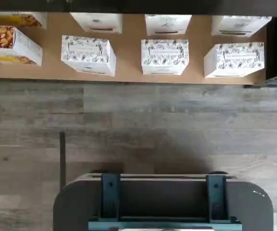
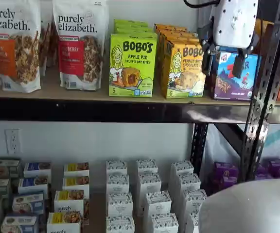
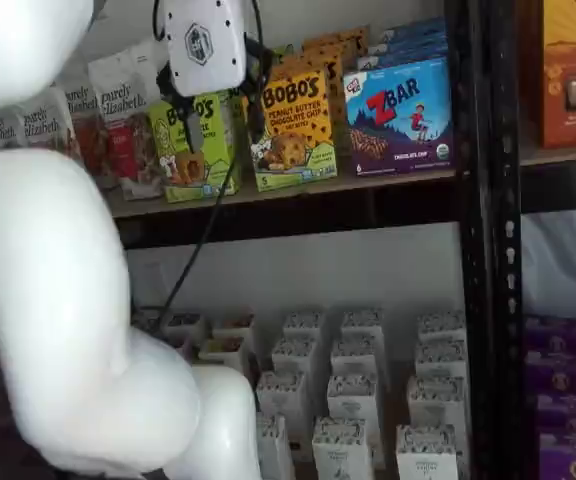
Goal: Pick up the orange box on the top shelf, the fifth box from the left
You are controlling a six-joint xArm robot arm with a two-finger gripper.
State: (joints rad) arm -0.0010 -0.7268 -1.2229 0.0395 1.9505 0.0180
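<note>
- The orange box (image 2: 183,70) (image 3: 295,121) stood upright on the top shelf, front facing out: yellow-orange card, "BOBO'S" lettering, a cartoon blonde woman, an oat bite.
- It sat between a green Bobo's box and a blue ZBar box.
- The top shelf (image 2: 81,109) (image 3: 298,205) was a tan board with a black front rail.
</note>
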